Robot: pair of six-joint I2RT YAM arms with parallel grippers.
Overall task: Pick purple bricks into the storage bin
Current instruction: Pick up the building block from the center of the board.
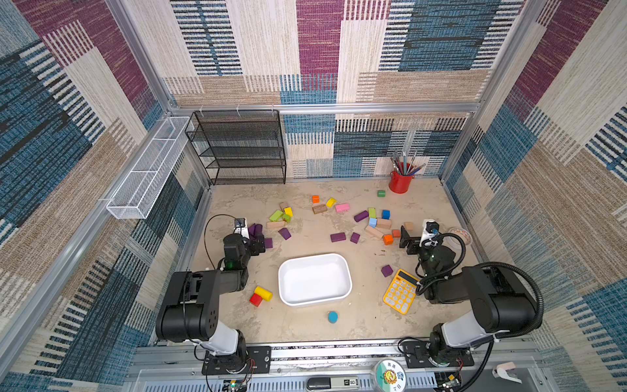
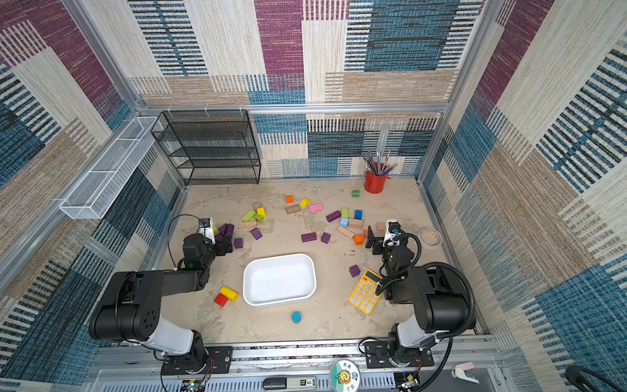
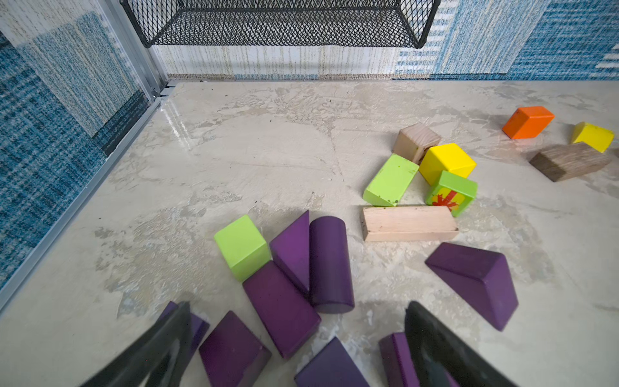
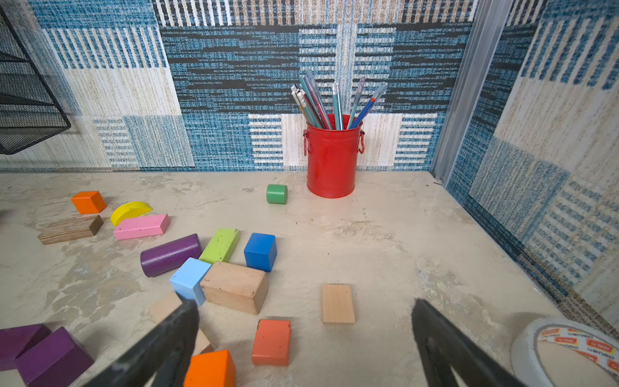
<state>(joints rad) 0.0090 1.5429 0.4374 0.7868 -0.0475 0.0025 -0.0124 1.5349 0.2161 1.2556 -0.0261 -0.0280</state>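
Left pincer [image 3: 298,306] spread above clustered purple bricks [image 3: 330,264], right pincer [image 4: 305,302] spread near orange blocks [image 4: 209,368], storage bin [image 1: 314,281] between both arms

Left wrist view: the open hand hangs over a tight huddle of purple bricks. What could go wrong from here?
1. The purple bricks at the left hand touch each other and a green cube; closing may catch two or drag the cube along.
2. The purple cylinder lies on its side and could roll off if nudged.
3. The right hand is open over orange blocks, not purple: a wrong-colour pick is possible.
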